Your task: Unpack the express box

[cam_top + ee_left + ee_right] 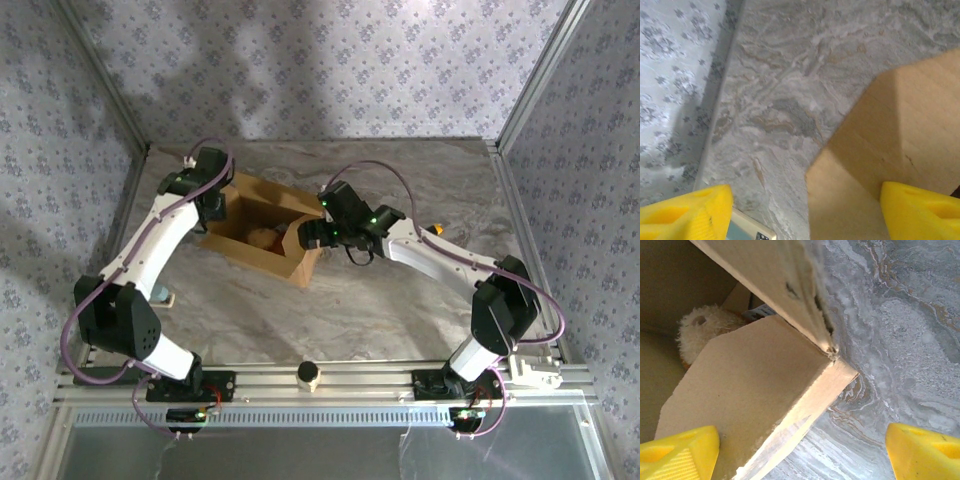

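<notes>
Express box [268, 264] open (plush toy [261, 238] inside); jaws wide.

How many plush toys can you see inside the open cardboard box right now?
1. One pale, fuzzy plush toy lies inside the express box, near its middle in the top view. Part of the interior is out of sight, so more may be hidden.

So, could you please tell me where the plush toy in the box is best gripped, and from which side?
Probably its rounded fuzzy body, from straight above: the plush toy lies low in the open express box, walled in all around, with a flap leaning in beside it, so the open top seems the only way in.
</notes>
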Controlling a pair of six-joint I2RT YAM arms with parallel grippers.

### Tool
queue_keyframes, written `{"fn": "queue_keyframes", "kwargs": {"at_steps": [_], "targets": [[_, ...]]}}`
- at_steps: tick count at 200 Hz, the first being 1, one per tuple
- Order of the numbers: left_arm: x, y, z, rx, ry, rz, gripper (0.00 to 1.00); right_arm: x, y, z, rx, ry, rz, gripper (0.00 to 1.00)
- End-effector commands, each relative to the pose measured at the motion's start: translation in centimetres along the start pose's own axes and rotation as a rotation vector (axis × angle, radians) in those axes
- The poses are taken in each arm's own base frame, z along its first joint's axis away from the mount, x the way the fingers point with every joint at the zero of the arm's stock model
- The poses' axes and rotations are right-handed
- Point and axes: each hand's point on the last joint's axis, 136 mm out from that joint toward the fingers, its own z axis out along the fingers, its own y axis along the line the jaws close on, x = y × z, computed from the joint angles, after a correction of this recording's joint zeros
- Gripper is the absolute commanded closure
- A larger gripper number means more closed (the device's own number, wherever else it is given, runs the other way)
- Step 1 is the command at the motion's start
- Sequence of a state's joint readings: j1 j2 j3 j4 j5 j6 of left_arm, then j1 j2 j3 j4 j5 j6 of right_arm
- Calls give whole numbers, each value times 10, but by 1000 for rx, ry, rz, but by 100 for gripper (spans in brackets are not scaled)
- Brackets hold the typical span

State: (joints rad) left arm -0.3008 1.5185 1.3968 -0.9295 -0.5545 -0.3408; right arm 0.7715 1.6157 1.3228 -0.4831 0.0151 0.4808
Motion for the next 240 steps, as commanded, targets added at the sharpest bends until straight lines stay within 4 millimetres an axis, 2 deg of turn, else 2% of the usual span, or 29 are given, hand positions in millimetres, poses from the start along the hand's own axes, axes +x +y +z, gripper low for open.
{"fn": "queue_keyframes", "kwargs": {"at_steps": [1, 27, 50, 72, 102, 114, 135, 175, 208, 240], "targets": [[22, -14, 6, 73, 80, -39, 23, -15, 1, -16, -17, -12, -40, 13], [40, -15, 1, 96, 109, -69, 23, -30, 4, -30, -9, -30, -93, 11], [56, -14, -5, 107, 134, -85, 23, -32, 7, -39, 9, -7, -120, 10], [69, -17, -10, 149, 164, -105, 23, -30, 11, -42, 61, 1, -135, 9], [85, -26, -15, 211, 202, -128, 23, -19, 7, -35, 220, 32, -159, 7], [89, -29, -19, 230, 204, -131, 23, -13, 8, -34, 280, 39, -180, 0], [94, -34, -21, 253, 212, -130, 22, -4, 12, -29, 347, 56, -205, 0], [96, -36, -20, 259, 215, -122, 22, 4, 4, -16, 430, 64, -196, 0], [99, -35, -16, 243, 220, -109, 22, 8, -10, -19, 546, 62, -214, 0], [103, -34, -12, 226, 230, -102, 22, 8, -15, -28, 583, 55, -224, 0]]}}
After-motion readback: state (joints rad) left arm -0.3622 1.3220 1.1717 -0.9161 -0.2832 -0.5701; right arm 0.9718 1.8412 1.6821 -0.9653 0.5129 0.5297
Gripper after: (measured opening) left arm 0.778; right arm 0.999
